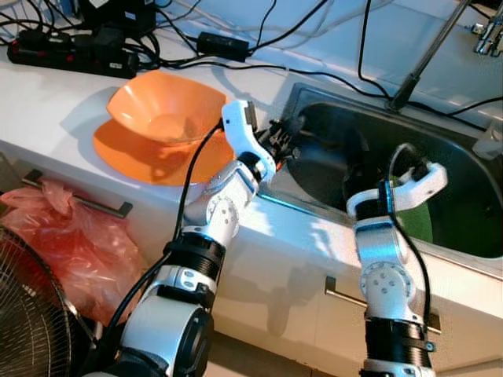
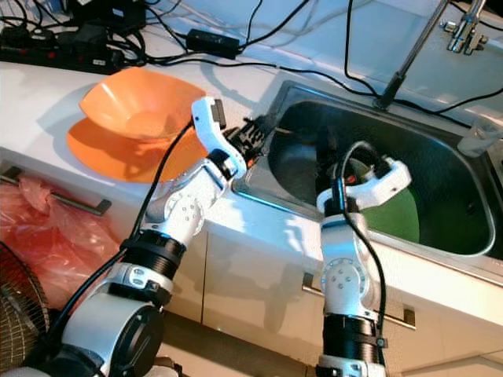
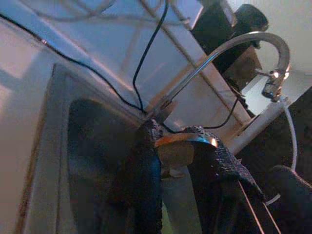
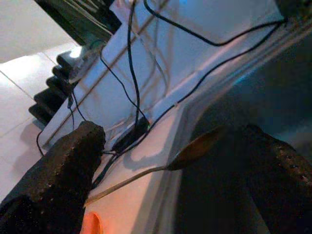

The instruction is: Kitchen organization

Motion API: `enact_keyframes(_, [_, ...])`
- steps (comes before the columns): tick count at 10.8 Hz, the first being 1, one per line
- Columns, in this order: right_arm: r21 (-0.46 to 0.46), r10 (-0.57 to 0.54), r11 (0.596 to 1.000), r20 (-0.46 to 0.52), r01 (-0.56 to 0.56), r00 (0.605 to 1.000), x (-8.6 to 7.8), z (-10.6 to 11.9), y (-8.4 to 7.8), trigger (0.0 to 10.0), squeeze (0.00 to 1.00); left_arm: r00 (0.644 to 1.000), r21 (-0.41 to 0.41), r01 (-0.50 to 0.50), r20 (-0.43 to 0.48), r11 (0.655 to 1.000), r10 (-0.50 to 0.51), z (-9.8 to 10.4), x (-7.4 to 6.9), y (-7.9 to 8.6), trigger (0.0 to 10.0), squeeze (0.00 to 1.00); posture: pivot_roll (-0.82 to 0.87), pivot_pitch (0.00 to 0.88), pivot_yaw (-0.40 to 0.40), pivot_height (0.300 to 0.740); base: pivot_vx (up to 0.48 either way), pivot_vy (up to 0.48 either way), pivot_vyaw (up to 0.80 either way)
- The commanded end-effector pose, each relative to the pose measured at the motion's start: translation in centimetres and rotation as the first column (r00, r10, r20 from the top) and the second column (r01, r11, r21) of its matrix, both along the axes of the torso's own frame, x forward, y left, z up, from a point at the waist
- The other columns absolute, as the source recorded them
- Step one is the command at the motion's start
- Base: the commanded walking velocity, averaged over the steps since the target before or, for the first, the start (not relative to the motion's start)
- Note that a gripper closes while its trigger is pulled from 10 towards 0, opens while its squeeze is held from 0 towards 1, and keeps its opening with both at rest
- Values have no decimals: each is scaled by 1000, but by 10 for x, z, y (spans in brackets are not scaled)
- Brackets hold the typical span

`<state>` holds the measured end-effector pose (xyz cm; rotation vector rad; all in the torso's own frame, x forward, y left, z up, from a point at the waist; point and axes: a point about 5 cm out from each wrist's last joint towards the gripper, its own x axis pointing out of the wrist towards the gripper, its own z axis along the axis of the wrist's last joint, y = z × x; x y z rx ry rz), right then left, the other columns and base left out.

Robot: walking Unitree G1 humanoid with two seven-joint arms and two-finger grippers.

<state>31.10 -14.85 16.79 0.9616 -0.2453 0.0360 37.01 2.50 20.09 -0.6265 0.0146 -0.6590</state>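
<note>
Left gripper (image 1: 284, 141) poised over the near-left rim of the sink (image 1: 464, 169), clamped on a spoon (image 3: 185, 140): in the left wrist view the metal handle lies pinched between the two black fingers (image 3: 146, 165), and in the right wrist view the spoon (image 4: 195, 146) hangs with its bowl out over the dark basin, handle running back toward the desk. Held that way, probably, for lifting out of the sink or for carrying across its rim to the desk (image 1: 47, 102); which of the two, impossible to tell from here. Left of the sink, an orange bowl resting on an orange plate on the desk, likely set aside as already sorted or waiting. Right gripper (image 1: 409, 184) down inside the sink, fingers (image 4: 73, 161) spread wide apart with nothing between them, perhaps ready for another item. Beneath it, something green (image 2: 397, 216) on the sink floor, half covered by the arm; plate, mat or board, not clear. Behind the sink, a tap (image 3: 253, 44) and a tangle of black cables (image 1: 236, 43). Below the desk, left of the sink, a red plastic bag (image 1: 67, 236) and part of a fan (image 1: 27, 314), cut off by the frame.
</note>
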Motion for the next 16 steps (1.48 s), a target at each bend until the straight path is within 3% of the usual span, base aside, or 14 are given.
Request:
enact_keyframes(1, [0,-64,998,-8,64,998,-7,0,-16,10000,0,990,-55,120,82,991,-115,30,-11,-42,0,0,233,15,-138,740,0,0,0])
enact_keyframes(2, [-109,-79,991,-44,74,996,-12,-5,-20,10000,0,988,-66,134,91,989,-128,40,-12,-49,0,0,225,9,-135,740,0,0,0])
enact_keyframes(3, [-273,-91,960,-87,64,992,-16,-13,-23,10000,0,985,-44,143,103,989,-138,46,-11,-52,1137,0,225,9,-135,740,0,0,0])
enact_keyframes(4, [-448,-109,893,-137,37,985,-22,-22,-28,10000,0,983,-23,149,114,989,-145,50,-11,-52,510,0,225,9,-135,740,0,0,0])
enact_keyframes(5, [-593,-119,805,-197,-22,973,-29,-34,-40,10000,0,981,-6,154,118,988,-152,50,-11,-51,510,0,221,8,-133,740,0,0,0])
enact_keyframes(7, [-705,-169,709,-198,-21,966,-31,-36,-52,10000,0,978,52,189,84,981,-193,35,-14,-57,0,0,219,6,-133,740,0,0,0])
enact_keyframes(8, [-776,-193,631,-162,-4,968,-27,-30,-51,10000,0,968,128,236,55,963,-244,21,-21,-65,0,0,216,5,-132,740,0,0,0])
enact_keyframes(9, [-797,-209,604,-133,21,969,-25,-26,-51,10000,0,956,151,281,49,948,-291,18,-27,-70,0,0,218,7,-133,740,0,0,0])
enact_keyframes(12, [-806,-204,579,-2,119,979,-15,-4,-47,10000,0,930,152,361,15,920,-367,10,-41,-80,0,0,224,11,-135,740,0,0,0])
enact_keyframes(14, [-763,-223,609,98,217,970,-10,14,-44,10000,0,935,76,355,-44,932,-353,12,-36,-75,0,0,220,14,-139,740,0,0,0])
enact_keyframes(15, [-782,-199,584,121,217,973,-7,16,-38,10000,0,931,26,358,-81,933,-355,12,-35,-74,0,0,220,14,-139,740,0,0,0])
enact_keyframes(16, [-807,-160,559,118,188,980,-6,14,-31,10000,0,932,34,356,-80,934,-353,13,-34,-73,0,0,224,19,-141,740,0,0,0])
